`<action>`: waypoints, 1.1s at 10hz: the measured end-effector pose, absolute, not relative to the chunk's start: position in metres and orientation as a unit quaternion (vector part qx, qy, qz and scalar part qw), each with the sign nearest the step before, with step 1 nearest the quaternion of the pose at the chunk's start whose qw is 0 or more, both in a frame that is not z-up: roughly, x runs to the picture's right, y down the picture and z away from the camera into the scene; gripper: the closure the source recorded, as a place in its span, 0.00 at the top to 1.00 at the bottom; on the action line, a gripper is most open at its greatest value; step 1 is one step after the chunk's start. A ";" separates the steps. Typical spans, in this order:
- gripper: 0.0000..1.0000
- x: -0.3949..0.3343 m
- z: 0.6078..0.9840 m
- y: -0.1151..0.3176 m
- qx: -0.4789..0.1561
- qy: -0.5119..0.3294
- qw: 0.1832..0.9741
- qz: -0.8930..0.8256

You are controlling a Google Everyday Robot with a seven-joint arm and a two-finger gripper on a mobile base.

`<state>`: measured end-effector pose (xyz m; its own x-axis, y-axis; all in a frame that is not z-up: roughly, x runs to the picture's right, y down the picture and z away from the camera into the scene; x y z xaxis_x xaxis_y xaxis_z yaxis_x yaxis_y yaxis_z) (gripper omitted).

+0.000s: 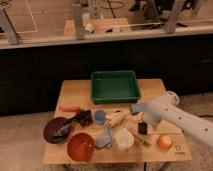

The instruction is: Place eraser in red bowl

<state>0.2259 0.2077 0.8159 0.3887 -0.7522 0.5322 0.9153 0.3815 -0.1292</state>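
The eraser [143, 128] is a small black block lying on the wooden table [75, 95], right of centre. The gripper [144, 119] hangs at the end of the white arm [175, 114] that reaches in from the right. It sits right over the eraser's far end, a few centimetres above it, not touching it. The red bowl [80, 146] is bright orange-red and empty. It stands at the table's front left, well to the left of the gripper.
A green tray [114, 86] is at the back. A maroon dish [54, 131] with a black utensil [76, 121] is at the left. A blue cup [100, 117], banana [119, 119], blue-grey sponge pad [105, 139] and white cup [124, 139] lie between eraser and bowl. An orange fruit [164, 141] is front right.
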 end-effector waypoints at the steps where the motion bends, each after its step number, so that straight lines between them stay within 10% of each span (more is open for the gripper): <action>1: 0.77 0.225 0.826 0.213 -0.216 -0.202 0.804 -0.516; 9: 0.02 0.222 0.827 0.215 -0.227 -0.221 0.802 -0.506; 11: 0.00 0.224 0.810 0.197 -0.212 -0.221 0.810 -0.500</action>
<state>0.2237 0.1973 0.8097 0.4019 -0.7165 0.5701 0.9038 0.4103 -0.1215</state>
